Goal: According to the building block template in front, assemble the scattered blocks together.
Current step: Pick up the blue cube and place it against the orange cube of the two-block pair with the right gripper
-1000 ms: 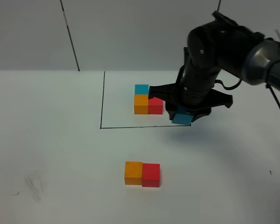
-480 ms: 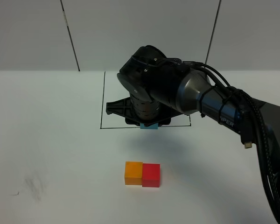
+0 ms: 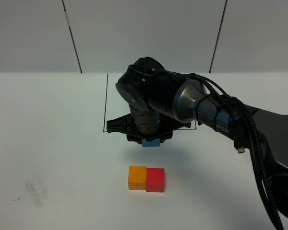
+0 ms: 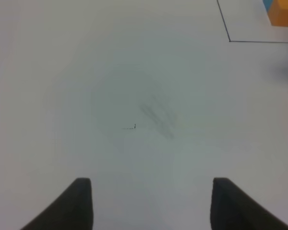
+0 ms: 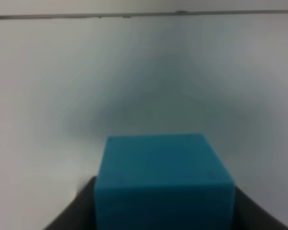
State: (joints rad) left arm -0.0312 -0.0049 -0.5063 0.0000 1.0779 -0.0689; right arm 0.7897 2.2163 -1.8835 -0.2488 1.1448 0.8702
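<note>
— What does the right gripper point(image 3: 151, 141) hold?
— The light blue cube point(image 3: 151, 143), clamped between its jaws at the centre of the high view.
— And the other cubes?
— The orange cube point(image 3: 137, 178) and red cube point(image 3: 155, 179) touch at lower centre. The arm point(image 3: 201, 103) hides the template there; the left wrist view catches the template point(image 4: 284, 12).
— The left gripper point(image 4: 151, 206)?
— Spread wide, empty.
</note>
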